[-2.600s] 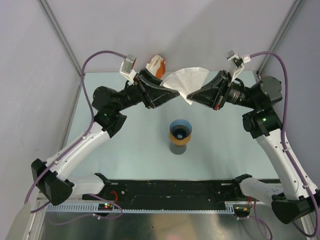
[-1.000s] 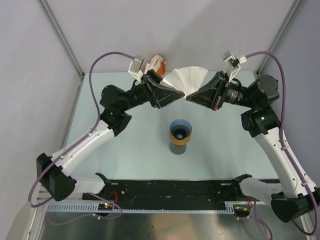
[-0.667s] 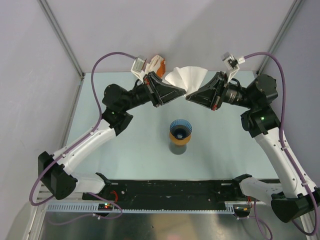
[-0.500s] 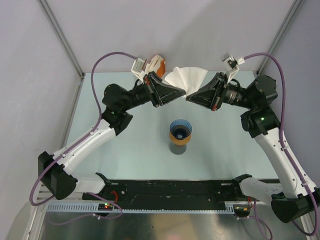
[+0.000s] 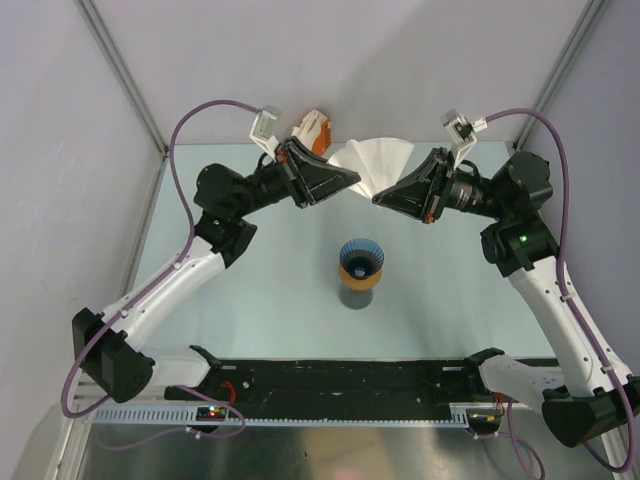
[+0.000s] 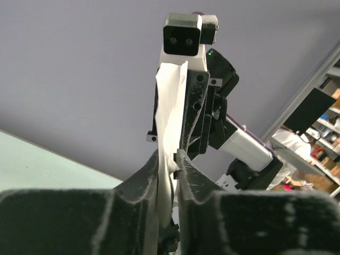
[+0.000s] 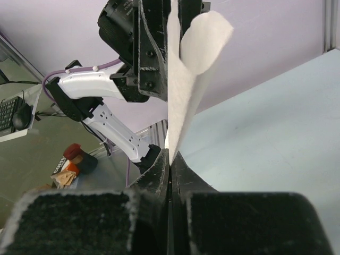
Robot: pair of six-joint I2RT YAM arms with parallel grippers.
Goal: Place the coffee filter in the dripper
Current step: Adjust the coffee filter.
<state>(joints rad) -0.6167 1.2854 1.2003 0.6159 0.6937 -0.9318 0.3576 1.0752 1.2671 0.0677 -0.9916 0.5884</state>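
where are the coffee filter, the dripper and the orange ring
coffee filter (image 5: 375, 160), top external view, middle of the white paper
dripper (image 5: 360, 254), top external view, inside its round blue mouth
orange ring (image 5: 358, 279), top external view, near edge showing just under the dripper

Partly hidden paper
The lower edge of the coffee filter (image 5: 375, 157) is covered by the left tool (image 5: 353, 180) and right tool (image 5: 379, 197).
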